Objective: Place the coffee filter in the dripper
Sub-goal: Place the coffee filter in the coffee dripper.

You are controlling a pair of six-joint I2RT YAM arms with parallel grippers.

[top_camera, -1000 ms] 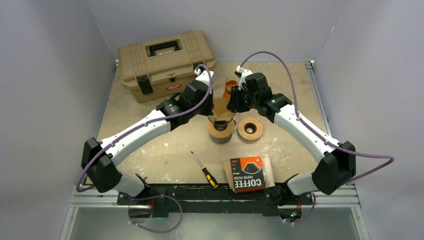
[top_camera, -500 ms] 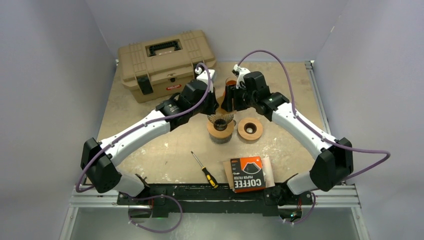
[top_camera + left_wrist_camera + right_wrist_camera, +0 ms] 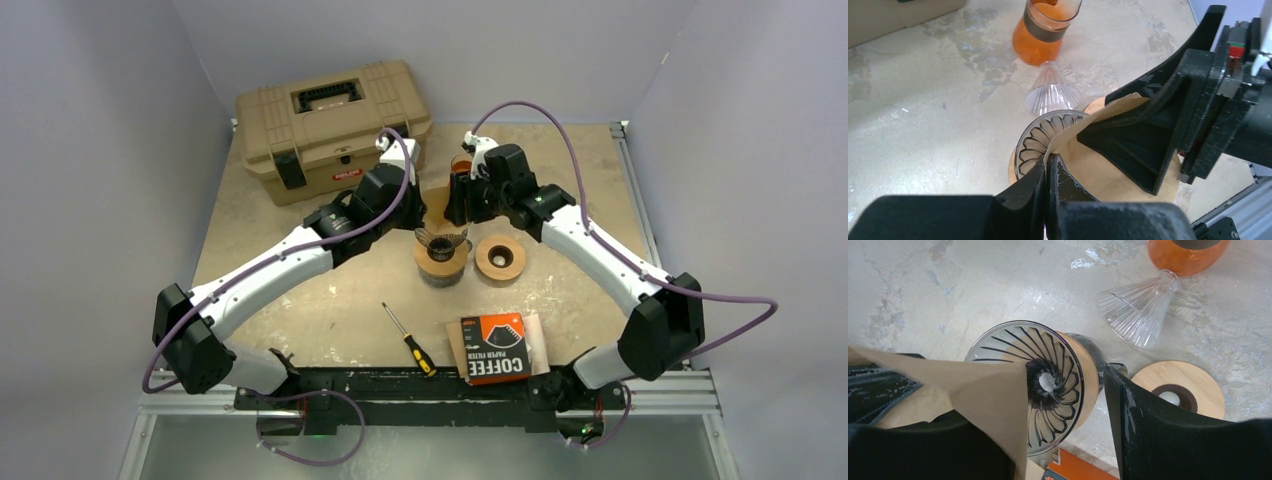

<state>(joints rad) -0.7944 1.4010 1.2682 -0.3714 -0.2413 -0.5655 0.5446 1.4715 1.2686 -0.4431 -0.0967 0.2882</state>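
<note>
Filter (image 3: 983, 390) sits pinched in your left jaws near the dripper (image 3: 1053, 365), right jaws spread; next, lower its tip into the cone.

Toolbox (image 3: 330, 125) behind dripper (image 3: 441, 250); screwdriver (image 3: 410, 340), filter pack (image 3: 495, 348) before it
</note>
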